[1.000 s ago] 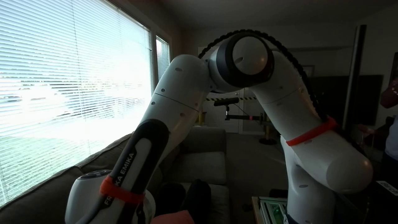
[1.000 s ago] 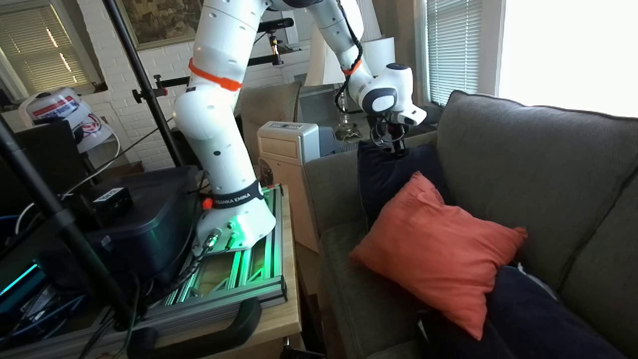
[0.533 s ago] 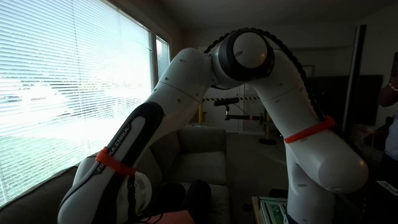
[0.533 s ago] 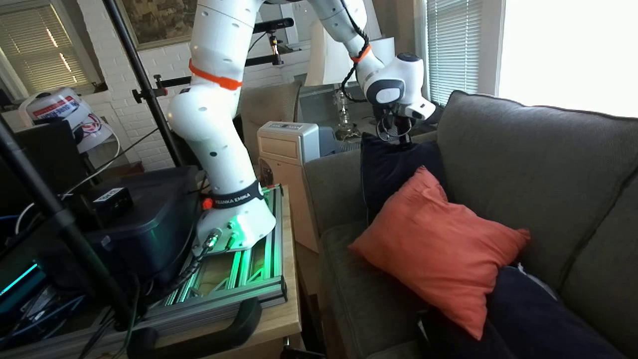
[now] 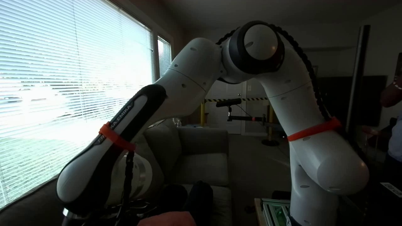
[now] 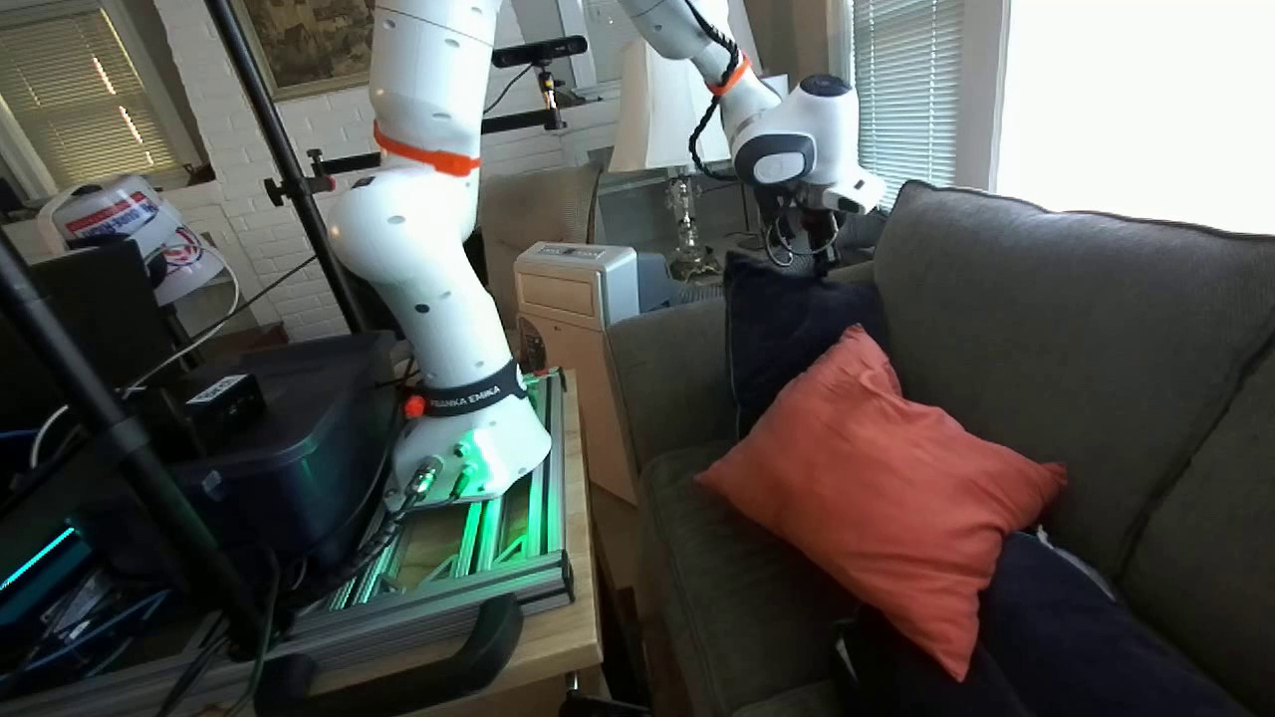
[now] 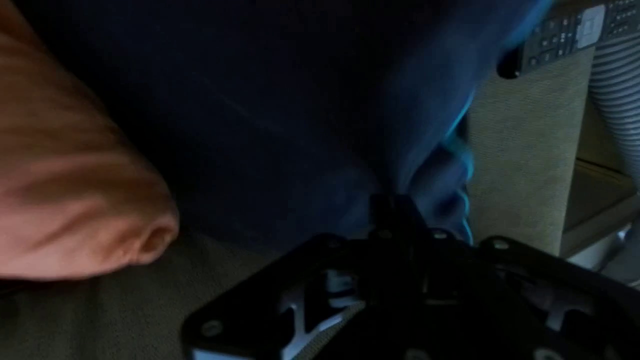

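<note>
Tool (image 7: 392, 202) closed, I grip 1 navy pillow (image 6: 797, 324) by a fold at the far end of 1 sofa (image 6: 1046, 319); 1 orange pillow (image 6: 887, 488) lies just nearer. Left, a narrow gap parts the sofa's front edge from 1 tabletop (image 6: 583, 617).

White lamp (image 6: 654, 119) and framed picture (image 6: 313, 42)

Gripper (image 7: 391, 202): pointed down, fingers (image 7: 407, 215) drawn together | wrist (image 6: 792, 149): held just above gripper | forearm (image 5: 185, 80): sloped upward from wrist | elbow (image 5: 260, 42): bent, carried well above gripper | upper arm (image 5: 296, 100): inclined, lowered away from elbow | base (image 6: 498, 448): mounted well apart from gripper
</note>
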You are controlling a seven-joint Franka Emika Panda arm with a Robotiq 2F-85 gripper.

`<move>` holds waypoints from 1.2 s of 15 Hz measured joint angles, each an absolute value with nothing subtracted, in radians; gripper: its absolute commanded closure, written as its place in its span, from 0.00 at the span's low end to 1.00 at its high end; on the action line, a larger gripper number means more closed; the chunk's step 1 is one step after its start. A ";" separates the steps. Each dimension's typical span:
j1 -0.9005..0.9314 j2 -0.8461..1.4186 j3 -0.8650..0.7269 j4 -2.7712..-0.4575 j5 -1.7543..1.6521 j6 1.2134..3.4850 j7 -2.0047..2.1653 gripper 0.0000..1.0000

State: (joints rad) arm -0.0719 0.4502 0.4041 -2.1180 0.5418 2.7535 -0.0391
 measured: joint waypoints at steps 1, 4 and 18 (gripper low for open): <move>-0.087 0.430 0.421 -2.115 0.578 2.755 -0.070 0.98; -0.110 0.358 0.448 -2.104 0.690 2.755 -0.160 0.98; 0.046 0.285 0.276 -2.178 0.446 2.530 -0.225 0.07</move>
State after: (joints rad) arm 0.0460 0.2853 0.2765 -2.1778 0.4457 2.5299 -0.2247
